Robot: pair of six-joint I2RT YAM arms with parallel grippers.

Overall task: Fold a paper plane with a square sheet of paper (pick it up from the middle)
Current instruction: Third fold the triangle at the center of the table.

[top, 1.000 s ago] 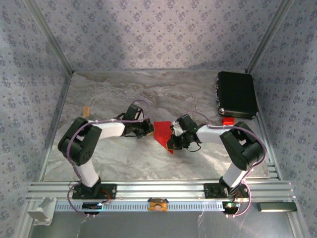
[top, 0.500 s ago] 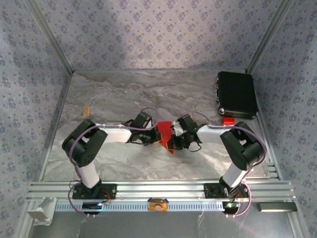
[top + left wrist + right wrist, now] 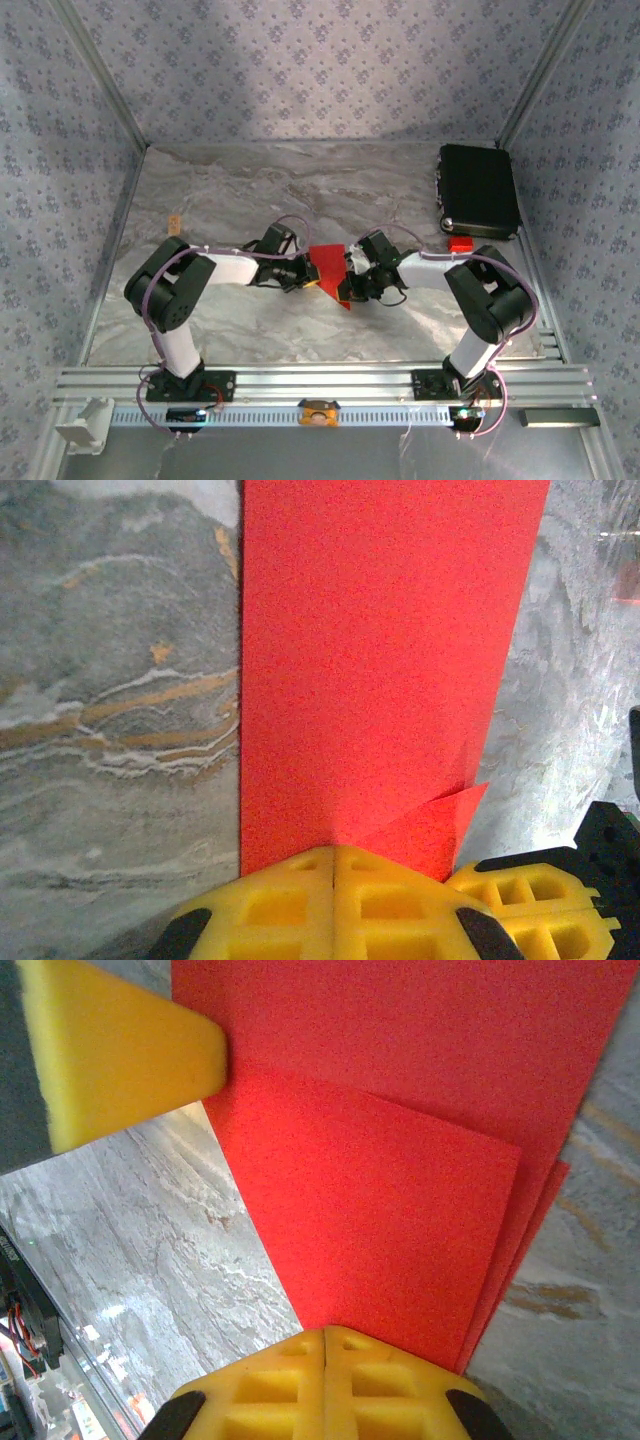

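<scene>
Red paper (image 3: 328, 268), folded into a layered triangle, is lying on the marbled table (image 3: 220, 200), well to the left of the black case (image 3: 478, 190) and nearer the arm bases than the case is. (A much smaller red piece (image 3: 460, 244) is sitting just beside the case's near edge; it is not the sheet.)

Judging from this, the main danger is coming from two grippers touching one thin sheet from opposite sides. If one is pulling or sliding while the other is pinning, the paper is likely to be tearing or taking a stray crease. The stacked layers (their edges are showing slightly offset in the right wrist view) could also be slipping out of line, and a crooked fold is going to spoil the plane's symmetry. The two sets of yellow fingers are sitting very near each other, so a small sideways move could be knocking them together.

Pose: the left gripper (image 3: 303, 279) is reaching in at the side of the paper away from the case, its arm bent at the elbow and its forearm running toward the case. Its jaws are closed together, tips meeting the paper's edge; whether they are nipping the sheet or only pressing on it cannot be told. The right gripper (image 3: 347, 288) is working on the case side of the paper, its arm folded back toward its base. Its jaws are also closed together, tips touching the edge of the top flap.
</scene>
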